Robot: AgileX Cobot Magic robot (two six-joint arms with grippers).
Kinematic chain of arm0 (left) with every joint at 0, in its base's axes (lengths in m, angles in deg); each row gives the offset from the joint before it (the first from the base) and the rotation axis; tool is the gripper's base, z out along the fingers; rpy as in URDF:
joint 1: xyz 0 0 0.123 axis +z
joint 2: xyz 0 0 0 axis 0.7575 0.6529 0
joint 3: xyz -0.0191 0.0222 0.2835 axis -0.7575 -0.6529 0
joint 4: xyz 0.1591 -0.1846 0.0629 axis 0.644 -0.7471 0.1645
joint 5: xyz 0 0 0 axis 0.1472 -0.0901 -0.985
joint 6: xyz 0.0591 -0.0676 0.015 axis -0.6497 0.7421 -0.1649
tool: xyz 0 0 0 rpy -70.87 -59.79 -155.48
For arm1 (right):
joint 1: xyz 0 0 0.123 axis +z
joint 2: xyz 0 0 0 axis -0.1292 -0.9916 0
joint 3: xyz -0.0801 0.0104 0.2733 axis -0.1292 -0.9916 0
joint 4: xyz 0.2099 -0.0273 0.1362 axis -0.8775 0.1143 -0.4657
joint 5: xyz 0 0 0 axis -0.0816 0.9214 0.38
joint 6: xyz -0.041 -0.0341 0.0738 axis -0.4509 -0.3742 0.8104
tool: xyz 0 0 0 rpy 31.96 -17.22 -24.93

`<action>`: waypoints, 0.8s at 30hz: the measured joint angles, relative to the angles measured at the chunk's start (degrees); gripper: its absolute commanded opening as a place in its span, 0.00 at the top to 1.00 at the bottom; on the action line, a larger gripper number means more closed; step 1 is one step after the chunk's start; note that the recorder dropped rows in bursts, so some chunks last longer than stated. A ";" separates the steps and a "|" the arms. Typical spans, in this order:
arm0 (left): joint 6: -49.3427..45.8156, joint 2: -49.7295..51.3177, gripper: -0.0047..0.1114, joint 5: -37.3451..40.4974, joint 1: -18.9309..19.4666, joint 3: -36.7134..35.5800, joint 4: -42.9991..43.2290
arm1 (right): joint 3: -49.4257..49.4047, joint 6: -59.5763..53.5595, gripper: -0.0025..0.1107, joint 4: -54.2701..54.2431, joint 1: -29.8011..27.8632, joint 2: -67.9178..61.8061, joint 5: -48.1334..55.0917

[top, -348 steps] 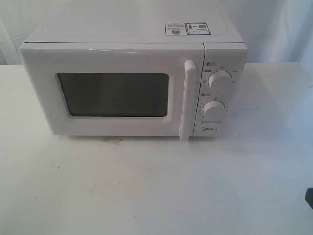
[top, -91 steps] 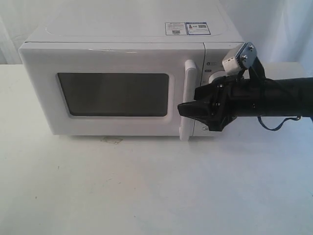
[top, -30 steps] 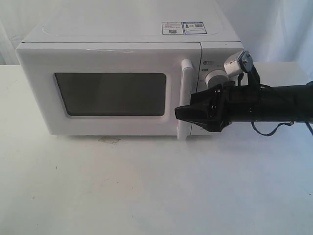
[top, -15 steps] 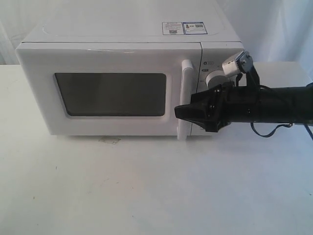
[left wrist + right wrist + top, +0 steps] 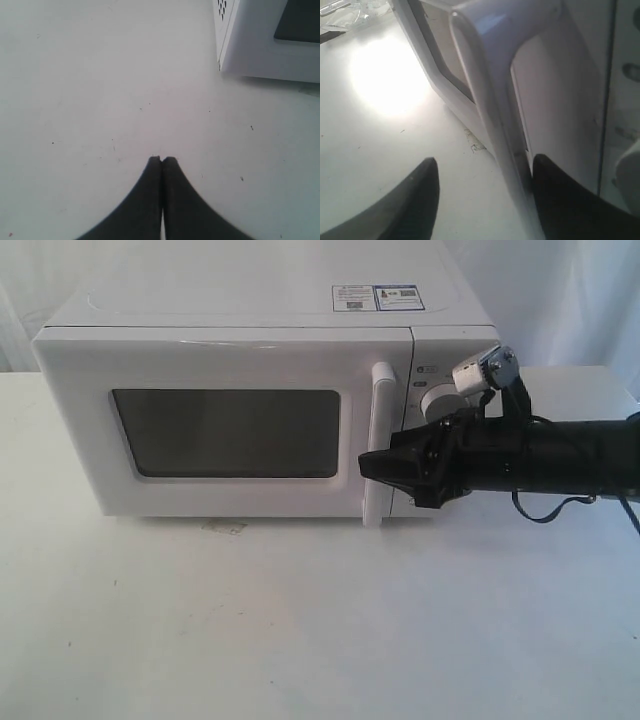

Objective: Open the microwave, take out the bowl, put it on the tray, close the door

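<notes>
Worktop (image 5: 300,620): white, carrying the microwave.
Microwave (image 5: 250,310): set at the far middle; its lower control panel is hidden by the right arm.
Door (image 5: 220,365): shut flush; nothing can be made out behind the dark window (image 5: 228,433).
Handle (image 5: 379,430): straddled low down by the right fingers (image 5: 415,200), which are spread; contact cannot be told.
Left fingers (image 5: 150,200): pressed together over the worktop, to the near left of the microwave.

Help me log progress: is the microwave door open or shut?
Shut. The door sits flush with the control panel, no gap showing. The right gripper straddles its handle, jaws apart.
</notes>
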 measured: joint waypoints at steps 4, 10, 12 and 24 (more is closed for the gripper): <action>0.00 0.00 0.96 0.00 0.00 0.00 0.00 | -0.47 0.00 0.98 -1.19 0.00 0.00 -0.31; 0.00 0.00 0.96 0.00 0.00 0.00 0.00 | -0.99 0.00 0.98 -2.32 0.25 0.50 -1.63; 0.00 0.00 0.96 0.00 0.00 0.00 0.00 | -0.99 0.00 0.98 -2.59 0.49 0.91 -2.59; 0.00 0.00 0.96 0.00 0.00 0.00 0.00 | -0.97 0.00 0.98 -2.72 1.33 1.68 -5.91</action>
